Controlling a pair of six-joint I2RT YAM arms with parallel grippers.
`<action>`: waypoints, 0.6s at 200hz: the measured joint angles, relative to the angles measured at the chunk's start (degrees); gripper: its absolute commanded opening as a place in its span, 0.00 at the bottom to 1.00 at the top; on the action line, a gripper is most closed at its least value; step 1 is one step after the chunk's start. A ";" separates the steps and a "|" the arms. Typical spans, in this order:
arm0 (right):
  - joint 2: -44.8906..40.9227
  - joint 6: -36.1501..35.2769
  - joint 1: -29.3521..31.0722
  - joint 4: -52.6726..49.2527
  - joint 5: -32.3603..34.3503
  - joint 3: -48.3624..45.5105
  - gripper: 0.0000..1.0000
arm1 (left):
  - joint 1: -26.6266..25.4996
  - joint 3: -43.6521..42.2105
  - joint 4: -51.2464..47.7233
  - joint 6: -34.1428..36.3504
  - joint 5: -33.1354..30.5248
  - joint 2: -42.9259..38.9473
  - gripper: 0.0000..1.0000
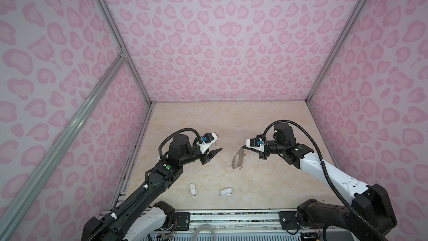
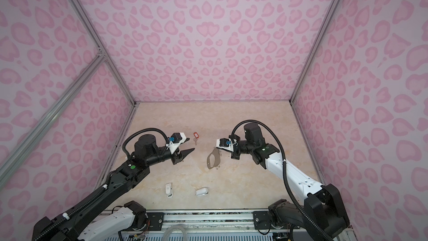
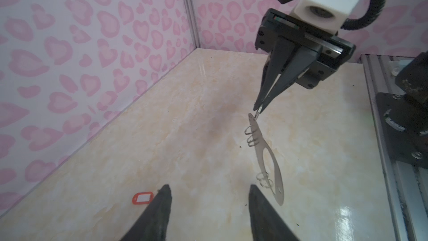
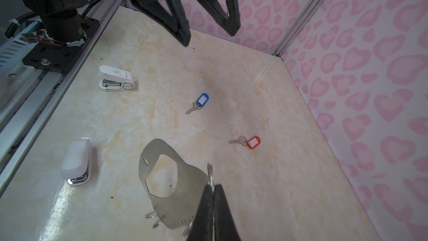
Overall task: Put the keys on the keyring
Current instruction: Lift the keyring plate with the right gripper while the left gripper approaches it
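Observation:
The keyring [image 1: 237, 159] [image 2: 213, 159], a flat grey plate with a handle cutout and small wire rings, hangs tilted above the table. My right gripper [image 4: 212, 187] [image 1: 243, 147] [image 3: 258, 107] is shut on one of its wire rings. The plate [image 4: 185, 195] [image 3: 260, 156] dangles below the fingertips. Two keys lie flat on the table: the orange-tagged one [image 4: 245, 141] [image 2: 196, 135] [image 3: 143, 198] and the blue-tagged one [image 4: 198, 104], which the top views hide. My left gripper [image 3: 209, 187] [image 2: 193, 149] [image 4: 209, 38] hovers open and empty, left of the keyring, near the orange tag.
Two small white plastic objects [image 1: 193, 190] [image 1: 226, 191] lie near the table's front edge, also in the right wrist view [image 4: 115, 78] [image 4: 76, 161]. Pink patterned walls close the table on three sides. An aluminium rail [image 1: 231, 213] runs along the front.

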 measured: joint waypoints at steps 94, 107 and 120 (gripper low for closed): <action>-2.89 7.48 -0.20 6.56 -5.68 -3.72 0.00 | -9.35 4.96 1.73 6.60 -0.28 9.68 0.40; -3.26 7.58 -0.20 6.73 -6.14 -3.76 0.00 | -10.34 5.51 1.73 7.23 -0.35 10.38 0.38; -3.45 7.96 -0.20 6.78 -6.36 -3.82 0.00 | -11.30 6.03 1.79 7.74 -1.05 10.99 0.38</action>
